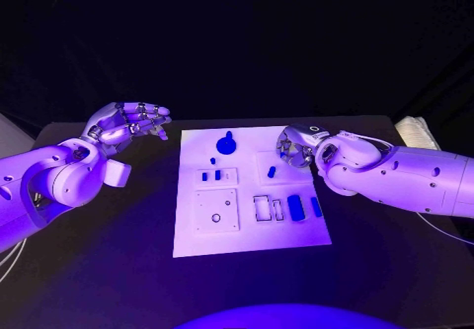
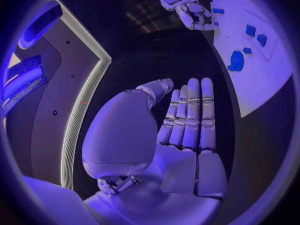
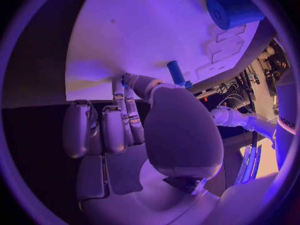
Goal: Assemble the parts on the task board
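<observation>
**Right hand at the board's far right edge, left hand waiting**

The task board lies in the middle of the table, blue parts spread across it: a round one at the far end, a small peg right of centre, and longer blocks near the right edge. The right hand sits over the far right edge of the board, its fingers reaching toward a short blue peg. Whether they pinch it or only touch beside it, I cannot tell. The left hand hangs off the board's far left corner, fingers apart, holding nothing.

For the pick to go well, the fingertips should close squarely on the peg's sides and lift it straight up, so neighbouring parts stay put.

The right palm hides the contact point. The board's recesses are too faint to match to particular parts.
</observation>
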Action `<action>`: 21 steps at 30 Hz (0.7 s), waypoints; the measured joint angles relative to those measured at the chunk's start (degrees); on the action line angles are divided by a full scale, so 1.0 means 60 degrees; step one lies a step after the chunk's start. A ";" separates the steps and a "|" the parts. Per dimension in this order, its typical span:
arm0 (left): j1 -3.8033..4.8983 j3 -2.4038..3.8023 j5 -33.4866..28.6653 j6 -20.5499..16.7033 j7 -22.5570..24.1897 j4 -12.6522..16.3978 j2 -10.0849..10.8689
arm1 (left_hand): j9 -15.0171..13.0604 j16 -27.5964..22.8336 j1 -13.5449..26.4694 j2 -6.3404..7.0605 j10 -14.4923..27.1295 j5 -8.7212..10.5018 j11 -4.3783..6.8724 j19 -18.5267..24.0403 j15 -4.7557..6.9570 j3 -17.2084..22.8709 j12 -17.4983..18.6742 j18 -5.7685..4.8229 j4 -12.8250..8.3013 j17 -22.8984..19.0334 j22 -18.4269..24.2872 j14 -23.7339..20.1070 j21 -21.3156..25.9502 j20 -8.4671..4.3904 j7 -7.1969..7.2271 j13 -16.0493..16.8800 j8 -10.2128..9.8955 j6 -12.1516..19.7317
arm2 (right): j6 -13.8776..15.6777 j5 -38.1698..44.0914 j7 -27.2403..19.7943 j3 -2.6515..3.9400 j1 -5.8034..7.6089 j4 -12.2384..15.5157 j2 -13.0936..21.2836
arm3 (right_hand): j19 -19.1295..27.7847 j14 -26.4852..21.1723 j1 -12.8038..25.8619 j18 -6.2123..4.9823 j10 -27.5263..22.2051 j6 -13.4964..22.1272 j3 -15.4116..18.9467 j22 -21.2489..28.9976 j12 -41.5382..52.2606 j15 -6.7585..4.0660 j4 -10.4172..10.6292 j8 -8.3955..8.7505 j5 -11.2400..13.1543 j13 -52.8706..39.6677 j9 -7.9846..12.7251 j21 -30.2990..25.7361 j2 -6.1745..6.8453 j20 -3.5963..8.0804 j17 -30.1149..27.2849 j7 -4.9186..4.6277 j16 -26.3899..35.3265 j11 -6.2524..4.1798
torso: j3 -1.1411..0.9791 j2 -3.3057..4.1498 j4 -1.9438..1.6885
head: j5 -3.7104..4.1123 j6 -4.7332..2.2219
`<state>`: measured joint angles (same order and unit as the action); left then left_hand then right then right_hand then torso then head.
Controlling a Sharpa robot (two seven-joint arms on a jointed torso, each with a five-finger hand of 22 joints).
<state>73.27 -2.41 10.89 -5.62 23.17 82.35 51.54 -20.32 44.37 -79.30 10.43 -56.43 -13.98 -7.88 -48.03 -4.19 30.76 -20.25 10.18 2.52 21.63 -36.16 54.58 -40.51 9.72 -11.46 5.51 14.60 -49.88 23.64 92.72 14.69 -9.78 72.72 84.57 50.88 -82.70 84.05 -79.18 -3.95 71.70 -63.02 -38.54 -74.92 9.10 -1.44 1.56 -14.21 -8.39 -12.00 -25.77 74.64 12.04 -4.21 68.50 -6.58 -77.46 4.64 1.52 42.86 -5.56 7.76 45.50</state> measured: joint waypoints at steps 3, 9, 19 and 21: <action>0.0000 0.0000 0.0000 0.0000 -0.0001 -0.0013 -0.0006 | 0.0000 0.0000 0.0000 0.0000 0.0000 0.0000 0.0000 0.0000 0.0000 0.0000 0.0000 -0.0001 0.0000 0.0000 -0.0007 0.0000 0.0000 0.0000 0.0000 -0.0005 0.0000 0.0000 | 0.0317 0.0001 0.0048 0.0001 -0.0006 0.0103 0.0062 | 0.0000 0.0000 0.0000 0.0000 0.0000 0.0000 -0.0026 0.0000 -0.0004 0.0001 -0.0026 0.0001 -0.0008 -0.0002 -0.0008 0.0116 0.0000 0.0000 0.0000 0.0000 0.0000 0.0000 | 0.0000 -0.0001 0.0001 | 0.0005 -0.0022; -0.0001 0.0000 0.0000 -0.0002 -0.0005 -0.0075 -0.0023 | 0.0024 -0.0075 -0.0076 -0.0002 -0.0025 0.0000 -0.0025 0.0000 -0.0036 0.0013 0.0076 -0.0001 -0.0068 -0.0013 -0.0085 0.0036 -0.0048 0.0000 -0.0006 -0.0043 -0.0038 0.0007 | 0.1019 -0.0058 0.0058 0.0079 0.0062 0.0350 0.0244 | -0.0034 0.0000 0.0000 0.0000 0.0028 0.0002 -0.0036 0.0001 -0.0007 0.0002 -0.0036 -0.0033 -0.0039 -0.0010 -0.0013 0.0116 0.0000 0.0034 0.0000 0.0000 0.0000 0.0028 | 0.0001 -0.0007 0.0006 | -0.0005 -0.0054; -0.0002 0.0000 0.0000 -0.0009 -0.0015 -0.0142 -0.0035 | 0.0041 -0.0112 -0.0076 -0.0001 -0.0023 -0.0037 -0.0024 0.0000 -0.0036 0.0012 0.0111 -0.0001 -0.0067 -0.0012 -0.0110 0.0035 -0.0083 0.0000 -0.0036 -0.0056 -0.0057 0.0036 | 0.1618 -0.0435 -0.0016 0.0128 0.0215 0.0962 0.0633 | -0.0033 0.0000 -0.0001 0.0000 0.0028 0.0003 -0.0037 0.0003 -0.0027 0.0002 -0.0039 -0.0032 -0.0039 -0.0067 -0.0011 0.0115 0.0000 0.0034 0.0000 0.0000 0.0000 0.0028 | 0.0003 -0.0008 0.0015 | -0.0009 -0.0092; -0.0002 0.0000 0.0000 -0.0010 -0.0016 -0.0142 -0.0039 | 0.0043 -0.0112 -0.0076 -0.0001 -0.0023 -0.0037 -0.0024 0.0001 -0.0036 0.0012 0.0111 -0.0001 -0.0067 -0.0012 -0.0113 0.0035 -0.0083 0.0000 -0.0036 -0.0055 -0.0057 0.0036 | 0.1687 -0.0527 -0.0047 0.0134 0.0226 0.1146 0.0670 | -0.0033 0.0000 -0.0001 0.0000 0.0028 0.0004 -0.0063 0.0003 -0.0044 0.0002 -0.0064 -0.0032 -0.0038 -0.0068 -0.0012 0.0115 0.0000 0.0034 0.0000 0.0000 0.0000 0.0028 | 0.0003 -0.0007 0.0015 | -0.0009 -0.0103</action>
<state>73.26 -2.41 10.88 -5.68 23.07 81.50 51.31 -20.06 43.70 -79.75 10.43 -56.56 -14.20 -8.02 -48.03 -4.41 30.83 -19.58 10.17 2.12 21.56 -36.84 54.79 -41.00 9.72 -11.67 5.18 14.26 -49.66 33.76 89.55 14.41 -8.98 74.08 91.45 54.90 -82.89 84.05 -79.19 -3.95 71.87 -63.00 -38.92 -74.91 8.84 -1.43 1.17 -14.40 -8.61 -12.41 -25.84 75.33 12.05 -4.01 68.50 -6.58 -77.46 4.81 1.54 42.82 -5.47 7.70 44.88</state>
